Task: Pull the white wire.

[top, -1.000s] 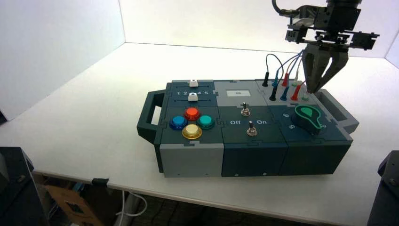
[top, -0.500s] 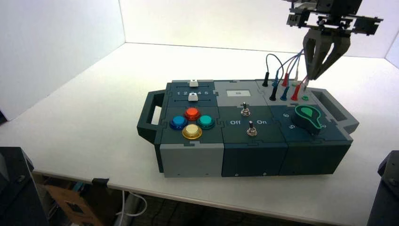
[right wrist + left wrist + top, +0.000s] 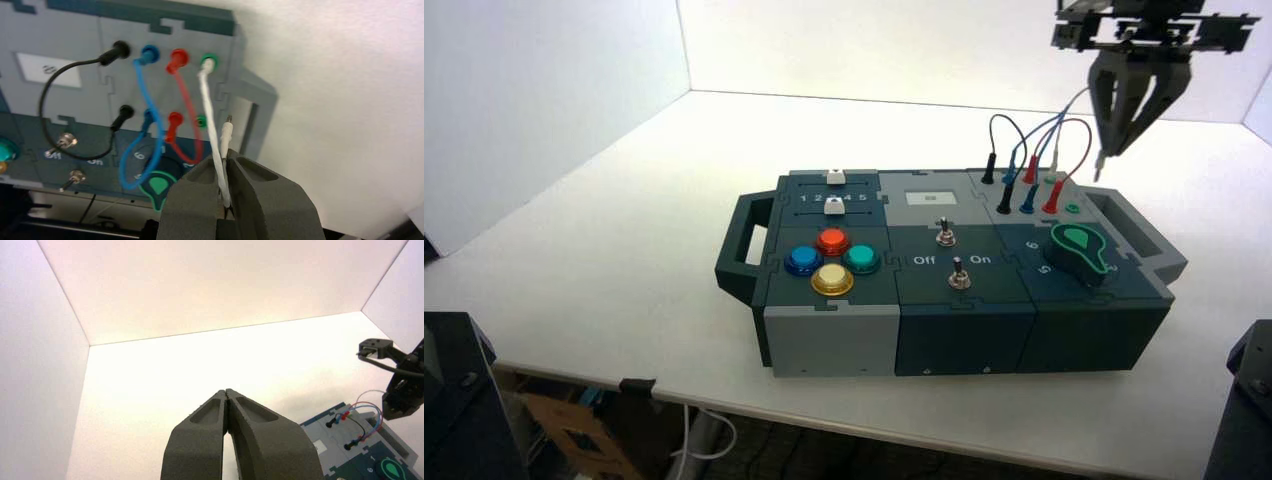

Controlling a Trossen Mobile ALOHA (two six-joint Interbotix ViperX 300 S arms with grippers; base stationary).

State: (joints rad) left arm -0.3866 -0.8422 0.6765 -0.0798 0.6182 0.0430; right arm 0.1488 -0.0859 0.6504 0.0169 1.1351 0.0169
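Observation:
My right gripper hangs above the box's far right corner, shut on the white wire. One pale plug hangs free from the fingers, clear of its green socket. The wire's other plug sits in the far green socket. In the high view the free plug dangles beside the box's right handle. My left gripper is shut and empty, parked far from the box.
Black, blue and red wires stay plugged in beside the white one. A green knob sits in front of the sockets. Two toggle switches, four round buttons and two sliders lie to the left.
My right gripper has risen and moved right with the white wire. The near plug has come out of its green socket and now hangs in the air.

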